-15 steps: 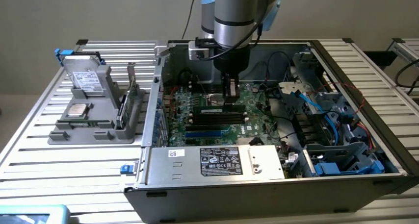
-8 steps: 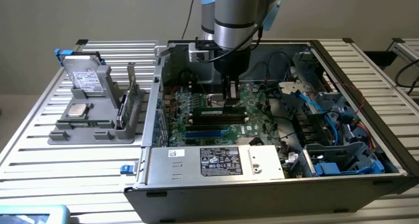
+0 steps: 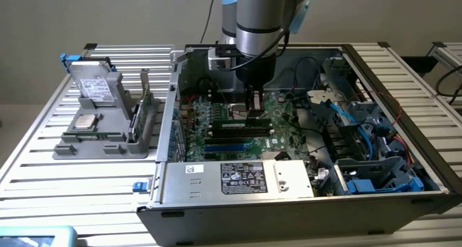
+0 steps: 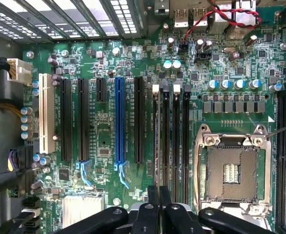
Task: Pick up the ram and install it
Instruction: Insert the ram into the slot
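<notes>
Soft, even light; glare on table slats (image 3: 79, 204); computer case (image 3: 289, 214) interior shaded; motherboard (image 4: 133, 58) brightly lit.

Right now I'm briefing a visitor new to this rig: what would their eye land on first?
The opened computer case in the middle, its green circuit board laid bare. The robot arm reaches down into it, its hand shut over the black memory slots. On the exterior view's left, a grey holder carries a silver drive.
</notes>
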Robot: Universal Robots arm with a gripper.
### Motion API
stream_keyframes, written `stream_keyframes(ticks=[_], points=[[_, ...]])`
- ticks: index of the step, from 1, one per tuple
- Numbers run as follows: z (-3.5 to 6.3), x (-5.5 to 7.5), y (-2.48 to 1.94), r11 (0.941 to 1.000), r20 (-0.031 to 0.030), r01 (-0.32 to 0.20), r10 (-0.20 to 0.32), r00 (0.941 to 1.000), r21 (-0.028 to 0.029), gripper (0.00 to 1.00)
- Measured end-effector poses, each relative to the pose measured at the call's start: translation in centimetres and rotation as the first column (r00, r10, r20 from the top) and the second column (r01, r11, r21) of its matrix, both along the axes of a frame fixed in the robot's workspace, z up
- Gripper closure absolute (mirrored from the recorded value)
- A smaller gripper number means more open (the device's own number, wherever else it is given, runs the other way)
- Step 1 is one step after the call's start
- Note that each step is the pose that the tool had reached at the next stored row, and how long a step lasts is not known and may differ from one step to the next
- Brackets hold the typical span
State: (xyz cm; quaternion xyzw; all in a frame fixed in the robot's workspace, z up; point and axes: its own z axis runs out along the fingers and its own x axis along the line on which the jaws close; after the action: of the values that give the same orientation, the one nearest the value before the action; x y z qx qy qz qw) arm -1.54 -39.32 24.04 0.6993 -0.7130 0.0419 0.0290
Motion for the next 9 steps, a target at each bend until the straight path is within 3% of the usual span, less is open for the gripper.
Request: stream_keyframes(ticks=[9], points=[[-0.4,0.0,0.0,1.0,0.0002,0.0,0.0,1.0,0.0,0.88]])
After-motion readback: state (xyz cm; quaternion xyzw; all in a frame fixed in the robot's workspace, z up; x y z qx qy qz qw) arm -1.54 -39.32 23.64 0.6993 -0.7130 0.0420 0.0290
